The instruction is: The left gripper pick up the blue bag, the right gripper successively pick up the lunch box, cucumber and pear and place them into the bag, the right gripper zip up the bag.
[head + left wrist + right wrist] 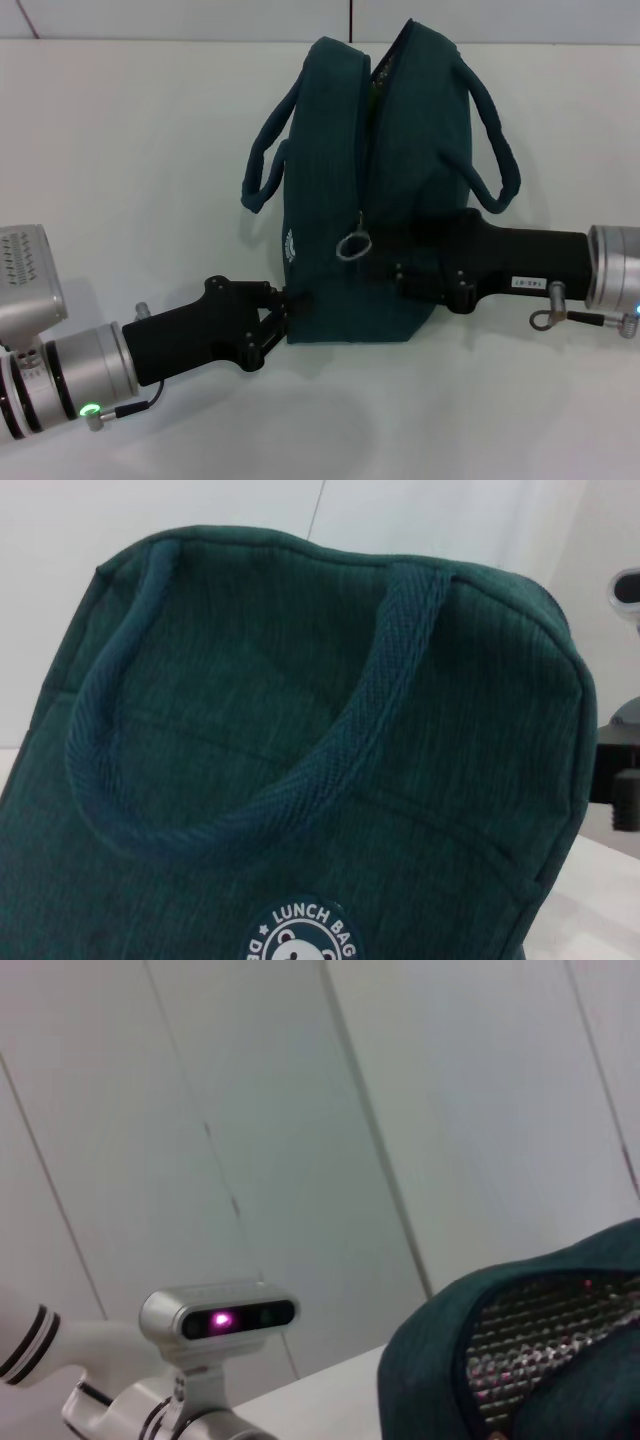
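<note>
So we had the blue bag (400,200) standing upright on the white table (130,150), about the middle of the head view, with both loop handles flopped out to either side and the zipper running down the near end. The zipper wasn't shut all the way at the top; we could see a gap there, and the right wrist view showed the silvery quilted lining (540,1340) through that opening. The metal ring pull (354,244) hung partway down the near face. The left gripper (290,300) came in low from the robot's left side, its fingertips right at the bag's lower near corner, pinching the fabric. The right gripper (375,262) reached in from the opposite side, its black housing lying across the bag's near face, tip just beside the ring pull; we couldn't tell from these shots if it was spread or clamped on anything. The left wrist view was basically filled with the bag's side panel, one handle (300,770) drooping across it and the round white-lettered logo (300,935) at the edge. We didn't see any lunch box, cucumber or pear out on the table.
</note>
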`<state>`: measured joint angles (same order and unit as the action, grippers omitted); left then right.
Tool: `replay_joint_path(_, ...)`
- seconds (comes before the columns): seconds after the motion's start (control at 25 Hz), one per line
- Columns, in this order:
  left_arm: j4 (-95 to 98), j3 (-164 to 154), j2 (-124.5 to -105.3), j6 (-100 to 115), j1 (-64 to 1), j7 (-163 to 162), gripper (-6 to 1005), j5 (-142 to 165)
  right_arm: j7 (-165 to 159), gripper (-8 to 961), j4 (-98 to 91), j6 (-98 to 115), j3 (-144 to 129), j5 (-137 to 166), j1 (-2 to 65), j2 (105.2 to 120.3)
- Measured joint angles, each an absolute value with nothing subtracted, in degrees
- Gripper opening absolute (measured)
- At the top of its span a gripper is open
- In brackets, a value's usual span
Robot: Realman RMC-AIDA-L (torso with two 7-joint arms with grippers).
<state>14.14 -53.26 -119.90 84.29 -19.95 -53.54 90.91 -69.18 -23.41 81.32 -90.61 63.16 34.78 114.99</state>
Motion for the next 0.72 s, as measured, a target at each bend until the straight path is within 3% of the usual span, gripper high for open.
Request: replay_joint_path(0.72,14.15,-53.26,-119.88,84.29,-20.35,-52.65,53,91.00,-68.27,429,-24.37,77.16,-92.15,63.28,35.61,115.95)
